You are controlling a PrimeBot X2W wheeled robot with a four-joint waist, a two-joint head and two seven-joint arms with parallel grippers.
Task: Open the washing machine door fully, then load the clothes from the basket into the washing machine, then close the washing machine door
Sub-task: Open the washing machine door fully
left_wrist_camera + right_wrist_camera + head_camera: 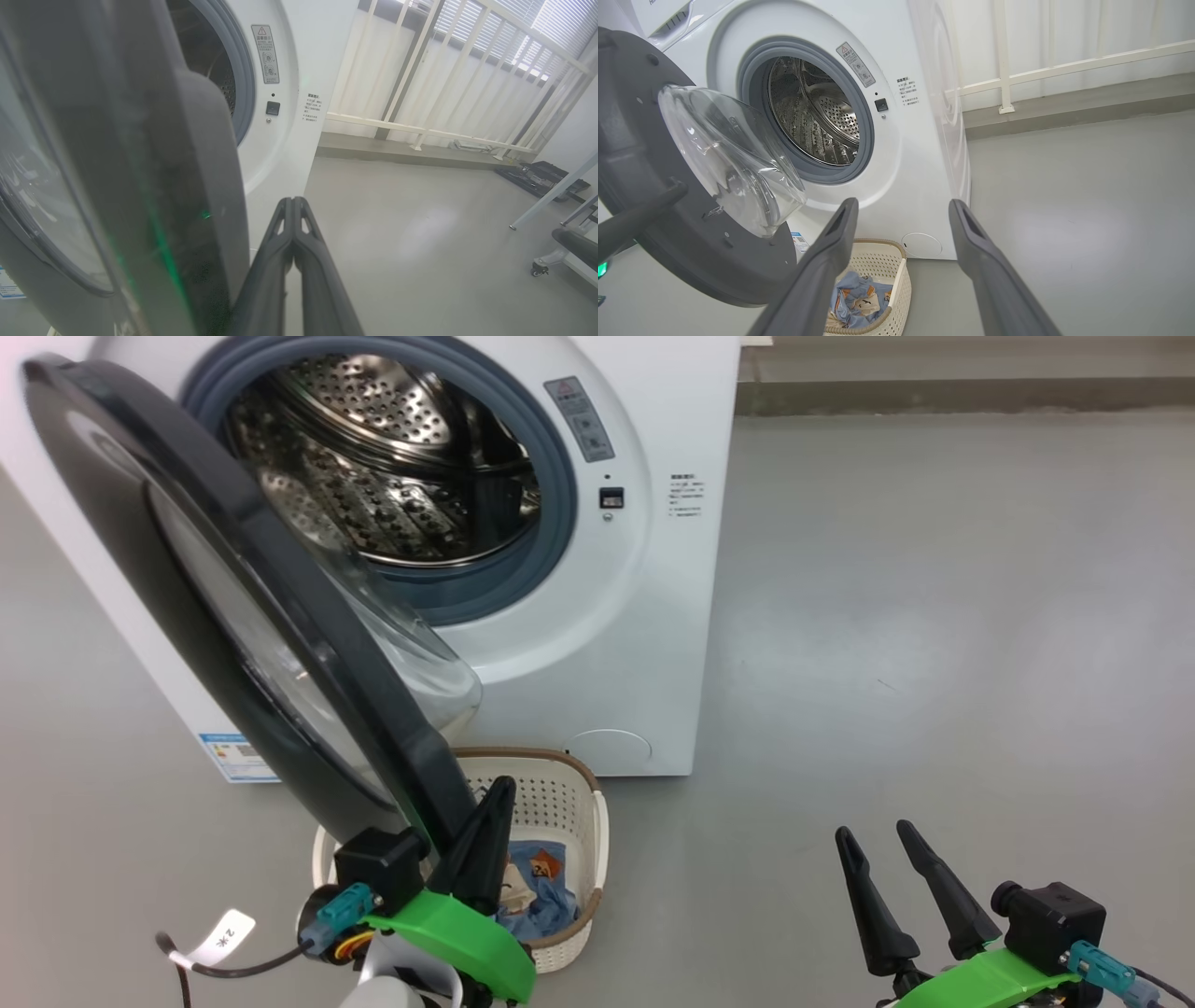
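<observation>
Glossy washing machine door (289, 607) looking stiff and slick; we're pressing its rim, left gripper (502, 789) pinched together, right gripper (875, 831) gaping.

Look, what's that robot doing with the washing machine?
It's doing laundry. The washing machine door stands partly open, swung out over the basket on the floor. The left gripper, fingers shut together, sits right beside the door's lower edge, likely to push it wider. The clothes lie in the basket, and the drum looks empty. The right gripper hangs open off to the side, holding nothing.
</observation>
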